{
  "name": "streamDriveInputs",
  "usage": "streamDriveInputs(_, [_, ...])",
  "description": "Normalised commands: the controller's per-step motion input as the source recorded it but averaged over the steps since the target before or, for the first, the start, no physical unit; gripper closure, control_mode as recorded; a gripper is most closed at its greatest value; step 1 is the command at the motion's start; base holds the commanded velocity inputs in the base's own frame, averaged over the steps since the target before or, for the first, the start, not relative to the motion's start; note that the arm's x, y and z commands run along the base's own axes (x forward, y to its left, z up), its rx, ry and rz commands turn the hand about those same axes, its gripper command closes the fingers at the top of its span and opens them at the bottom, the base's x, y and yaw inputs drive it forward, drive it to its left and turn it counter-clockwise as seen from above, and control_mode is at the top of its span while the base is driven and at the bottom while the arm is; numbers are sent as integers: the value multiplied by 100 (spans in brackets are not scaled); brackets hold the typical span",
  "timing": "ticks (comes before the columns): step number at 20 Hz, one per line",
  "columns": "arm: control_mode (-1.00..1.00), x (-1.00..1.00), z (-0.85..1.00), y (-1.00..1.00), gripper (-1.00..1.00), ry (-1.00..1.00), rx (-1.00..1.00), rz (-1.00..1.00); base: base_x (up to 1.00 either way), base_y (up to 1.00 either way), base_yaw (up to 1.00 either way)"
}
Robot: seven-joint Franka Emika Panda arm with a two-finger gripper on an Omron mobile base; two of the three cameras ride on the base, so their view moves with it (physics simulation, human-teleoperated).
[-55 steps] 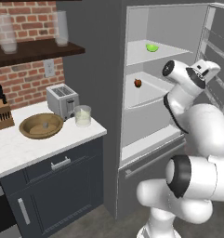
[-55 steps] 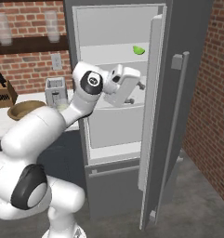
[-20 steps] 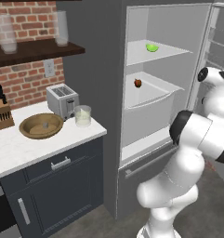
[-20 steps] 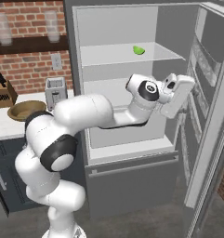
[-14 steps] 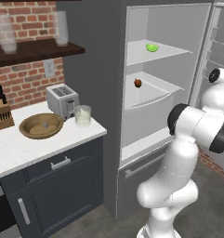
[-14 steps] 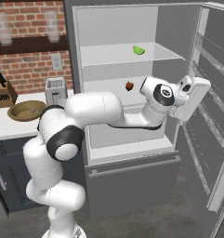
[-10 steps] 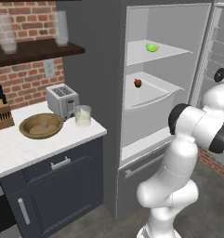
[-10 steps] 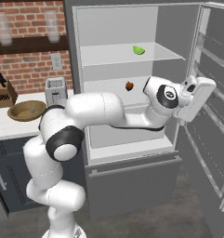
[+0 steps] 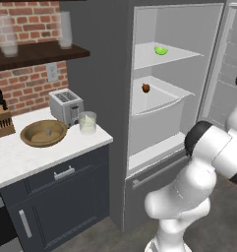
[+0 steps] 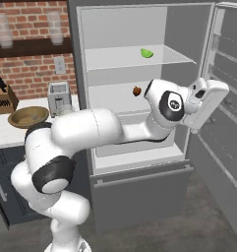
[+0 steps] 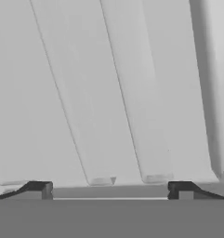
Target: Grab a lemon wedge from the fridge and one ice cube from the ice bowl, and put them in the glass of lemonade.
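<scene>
Left base view: the fridge (image 9: 179, 83) stands open, its door swung wide to the right. One lemon wedge (image 9: 161, 50) lies on the upper shelf with bare shelf all around it. One small dark red fruit (image 9: 146, 88) sits on the shelf below, near the back. On the counter (image 9: 12, 162) there is one wooden bowl (image 9: 43, 133), well back from the front edge; one glass of lemonade (image 9: 87, 122) just right of it, near the counter's right edge; one toaster (image 9: 66, 106) behind both; and one knife block (image 9: 2, 120) at the left.

Right base view: the arm reaches across the fridge front, and the hand points at the door's inner racks.

Hand view: the claw (image 11: 111, 190) is spread wide and holds nothing; pale door ribs lie ahead.
</scene>
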Motion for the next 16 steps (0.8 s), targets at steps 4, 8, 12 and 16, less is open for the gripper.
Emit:
streamDriveInputs(4, [-100, -37, 8, 70, -100, -13, 0, 0, 0, 0, 0])
streamDriveInputs(8, [-100, -14, 8, 97, -100, -22, 2, 0, 0, 0, 0])
streamDriveInputs(12, [-100, 0, 1, 99, -100, -27, 17, 0, 0, 0, 0])
streamDriveInputs(16, [-100, 0, -9, 86, -100, -35, 37, 0, 0, 0, 0])
